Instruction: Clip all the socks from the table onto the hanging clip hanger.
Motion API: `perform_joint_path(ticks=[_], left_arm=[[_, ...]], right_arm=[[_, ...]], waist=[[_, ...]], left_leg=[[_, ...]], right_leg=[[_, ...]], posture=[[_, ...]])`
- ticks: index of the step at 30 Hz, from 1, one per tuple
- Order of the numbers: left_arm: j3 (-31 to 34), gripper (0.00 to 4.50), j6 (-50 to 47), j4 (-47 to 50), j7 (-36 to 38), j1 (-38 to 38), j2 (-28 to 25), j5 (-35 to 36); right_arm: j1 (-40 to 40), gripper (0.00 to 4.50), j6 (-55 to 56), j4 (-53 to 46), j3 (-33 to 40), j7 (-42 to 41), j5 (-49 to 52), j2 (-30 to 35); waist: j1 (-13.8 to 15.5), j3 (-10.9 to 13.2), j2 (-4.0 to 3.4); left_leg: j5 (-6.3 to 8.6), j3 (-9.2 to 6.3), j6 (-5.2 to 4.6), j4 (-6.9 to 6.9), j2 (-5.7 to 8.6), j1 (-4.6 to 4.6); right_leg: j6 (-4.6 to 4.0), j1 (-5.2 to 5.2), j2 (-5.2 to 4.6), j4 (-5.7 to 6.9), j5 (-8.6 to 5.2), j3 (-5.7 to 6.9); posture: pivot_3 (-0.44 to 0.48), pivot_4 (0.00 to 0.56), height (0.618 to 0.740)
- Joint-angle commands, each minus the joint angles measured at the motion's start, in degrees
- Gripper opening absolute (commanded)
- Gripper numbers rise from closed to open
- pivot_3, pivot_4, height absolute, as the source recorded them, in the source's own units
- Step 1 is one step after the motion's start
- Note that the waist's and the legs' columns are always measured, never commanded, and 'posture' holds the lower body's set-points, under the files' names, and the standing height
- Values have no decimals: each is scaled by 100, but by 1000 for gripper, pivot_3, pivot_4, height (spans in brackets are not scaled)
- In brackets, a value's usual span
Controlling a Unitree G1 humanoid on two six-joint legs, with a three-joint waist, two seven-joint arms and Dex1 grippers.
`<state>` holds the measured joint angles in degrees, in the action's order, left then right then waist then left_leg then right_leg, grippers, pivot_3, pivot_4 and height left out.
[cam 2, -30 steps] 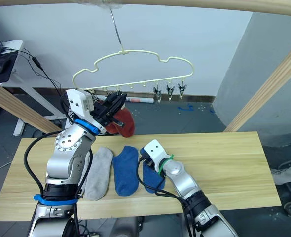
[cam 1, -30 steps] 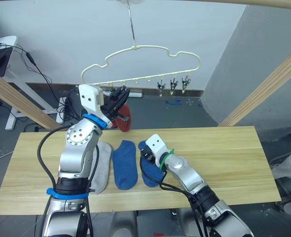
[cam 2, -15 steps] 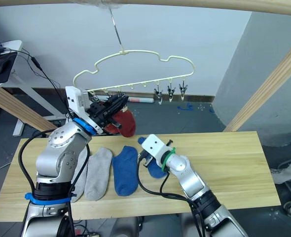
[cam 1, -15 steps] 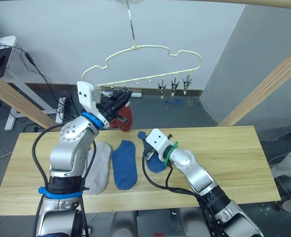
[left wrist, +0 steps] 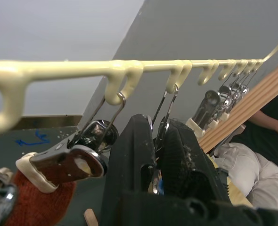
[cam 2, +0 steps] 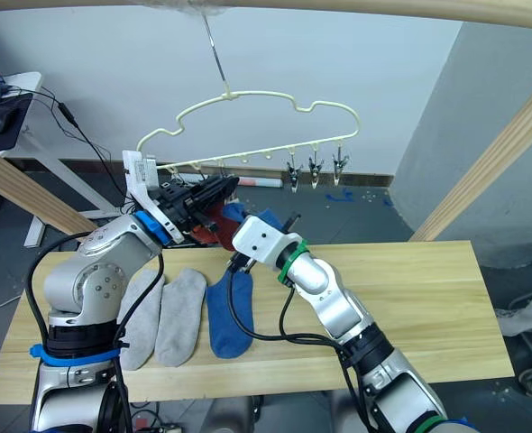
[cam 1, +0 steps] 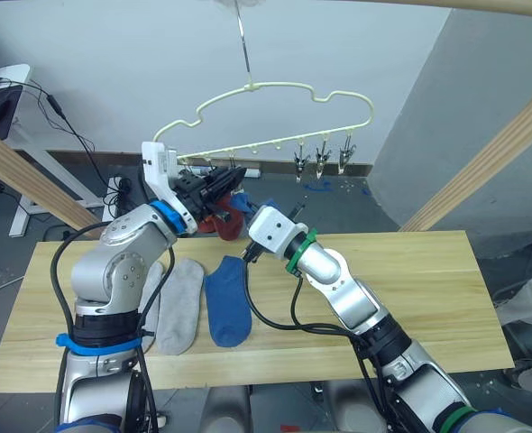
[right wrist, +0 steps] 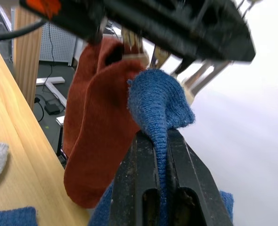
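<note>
The pale-yellow clip hanger [cam 1: 275, 90] hangs from its hook above the table [cam 1: 410, 280]. My left gripper [cam 1: 228, 177] is raised to the hanger's row of clips and is shut on one metal clip [left wrist: 157, 136]. Rust-red socks [cam 1: 219, 221] hang from a clip beside it. Just right of the left gripper, my right gripper [right wrist: 160, 136] is shut on a royal blue sock [right wrist: 160, 101], holding its end up at the clips. Two grey socks [cam 1: 180, 302] and another blue sock [cam 1: 228, 299] lie flat on the table.
Thick wooden poles [cam 1: 491, 153] frame the scene left, right and overhead. Three bare clips [cam 1: 320, 158] hang at the hanger's right end. A desk with cables [cam 1: 4, 90] stands far left. A person [left wrist: 266, 127] shows in the left wrist view.
My right gripper has lifted the blue sock off the table and carried it up and left to the clips. The left gripper stayed at the hanger while its elbow swung out, uncovering a grey sock.
</note>
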<state>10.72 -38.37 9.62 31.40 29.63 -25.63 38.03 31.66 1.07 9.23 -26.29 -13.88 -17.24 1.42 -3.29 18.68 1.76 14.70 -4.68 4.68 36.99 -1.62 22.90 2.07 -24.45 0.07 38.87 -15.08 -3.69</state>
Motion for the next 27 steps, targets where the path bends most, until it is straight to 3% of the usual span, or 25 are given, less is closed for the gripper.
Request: perform_joint_path(ticks=[1,27], left_arm=[[106,230,-90,316,-89,86,-11,164],[77,230,-243,503,-312,-13,133,271]], right_arm=[[101,0,222,-46,-8,18,-38,-107],[114,0,190,96,48,-112,47,-284]], waist=[[0,0,0],[2,0,0]], left_leg=[[0,0,0,0,0,0],[-2,0,4,1,0,0]], right_leg=[[0,0,0,0,0,0],[-1,0,-1,1,1,0]], posture=[[-33,310,735],[-28,307,735]])
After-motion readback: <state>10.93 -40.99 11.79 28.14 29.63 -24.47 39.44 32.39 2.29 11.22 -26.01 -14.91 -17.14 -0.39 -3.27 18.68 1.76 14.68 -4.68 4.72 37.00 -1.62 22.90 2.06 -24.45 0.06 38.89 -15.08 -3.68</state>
